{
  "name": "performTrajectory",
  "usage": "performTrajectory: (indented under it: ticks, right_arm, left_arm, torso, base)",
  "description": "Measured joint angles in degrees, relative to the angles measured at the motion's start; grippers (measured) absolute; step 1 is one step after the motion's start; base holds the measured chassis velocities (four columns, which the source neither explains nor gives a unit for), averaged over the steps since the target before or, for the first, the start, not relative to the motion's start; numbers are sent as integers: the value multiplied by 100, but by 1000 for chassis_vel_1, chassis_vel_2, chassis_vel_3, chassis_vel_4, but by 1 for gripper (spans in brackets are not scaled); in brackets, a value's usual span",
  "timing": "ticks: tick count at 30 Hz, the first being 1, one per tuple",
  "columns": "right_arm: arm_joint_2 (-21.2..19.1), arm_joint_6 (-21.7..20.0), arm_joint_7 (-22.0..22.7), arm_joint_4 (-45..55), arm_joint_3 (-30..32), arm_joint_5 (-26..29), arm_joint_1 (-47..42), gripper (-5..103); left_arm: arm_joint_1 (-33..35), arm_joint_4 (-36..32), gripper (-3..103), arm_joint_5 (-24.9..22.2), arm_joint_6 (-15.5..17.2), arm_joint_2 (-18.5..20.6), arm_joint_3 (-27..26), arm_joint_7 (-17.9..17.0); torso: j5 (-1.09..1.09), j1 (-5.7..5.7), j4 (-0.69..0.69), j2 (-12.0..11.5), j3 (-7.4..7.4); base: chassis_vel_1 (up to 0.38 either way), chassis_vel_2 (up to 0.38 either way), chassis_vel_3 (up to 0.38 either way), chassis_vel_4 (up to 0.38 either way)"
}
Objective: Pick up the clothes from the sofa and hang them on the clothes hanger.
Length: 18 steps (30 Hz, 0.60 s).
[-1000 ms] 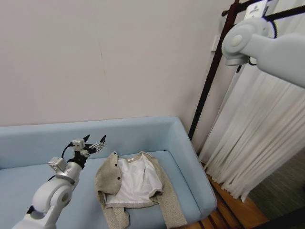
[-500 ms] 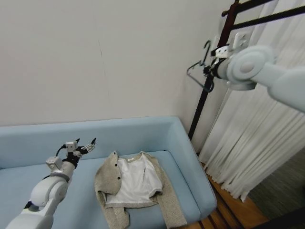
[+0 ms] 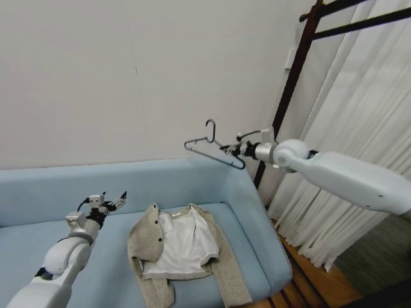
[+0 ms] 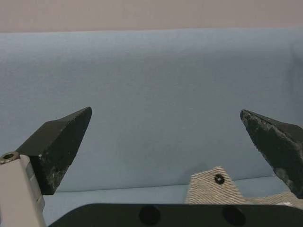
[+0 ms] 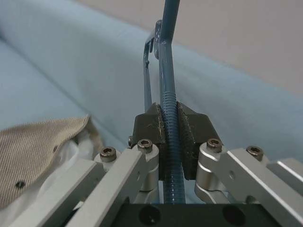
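Hanger (image 3: pixel 210 137) held over sofa (image 3: pixel 38 186), jacket (image 3: pixel 176 247) unlifted.
Head: right gripper (image 3: pixel 230 151) clamps hanger above sofa; jacket lies on its seat. Left wrist: left gripper (image 4: pixel 165 111) gapes beside jacket. Right wrist: thin rod, pinched narrowly, may swivel or slip.

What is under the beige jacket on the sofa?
The blue sofa seat, seen around the jacket, which lies open, white lining up. What the cloth covers is hidden. Right end effector holds a hanger higher up.
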Motion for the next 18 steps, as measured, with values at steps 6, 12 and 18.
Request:
performTrajectory:
  ticks: [6, 12, 18]
  right_arm:
    - [382, 255, -1018, -496, 504, -920, -956, 8]
    - [692, 379, -1034, -600, 747, -1249, -1545, 8]
    - [599, 433, -940, -327, 926, -1405, -1819, 8]
  left_arm:
    - [-454, 426, 100, -38, 340, 80, 545, -622]
    - [-839, 829, 100, -144, 548, -99, 1116, -957]
    - [-1318, 1217, 100, -134, 688, -486, 1776, -1171]
  torso:
    - [-1, 1, -7, 0, -1]
    - [-1, 0, 1, 0, 0]
    - [2, 0, -2, 0, -1]
  base:
    - [0, 0, 0, 0]
    - [0, 0, 0, 0]
    - [0, 0, 0, 0]
